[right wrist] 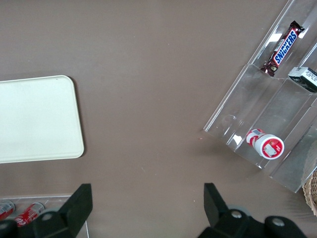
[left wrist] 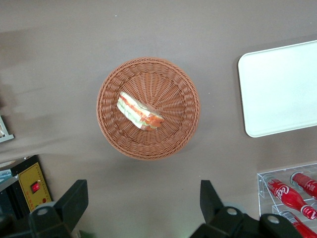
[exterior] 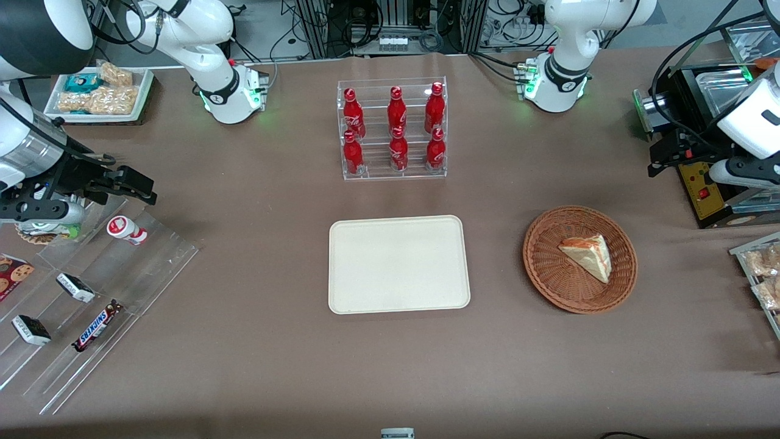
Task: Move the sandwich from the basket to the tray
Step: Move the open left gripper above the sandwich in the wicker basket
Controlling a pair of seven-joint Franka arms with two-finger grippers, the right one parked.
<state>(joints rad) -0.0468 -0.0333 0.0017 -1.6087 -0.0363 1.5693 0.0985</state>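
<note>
Nearest the front camera, the tray point(exterior: 399, 264) is seen bare, while the sandwich point(left wrist: 139, 111) is left lying in the basket point(left wrist: 111, 130) below the wide-open, empty claw point(left wrist: 143, 206), its long axis slanted across the finger line.

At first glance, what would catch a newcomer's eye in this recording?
The sandwich lying in the wicker basket, beside the bare cream tray at mid-table. Farther from the front camera stands a clear rack of six red cola bottles. The left gripper hangs open above the table, near the basket.
</note>
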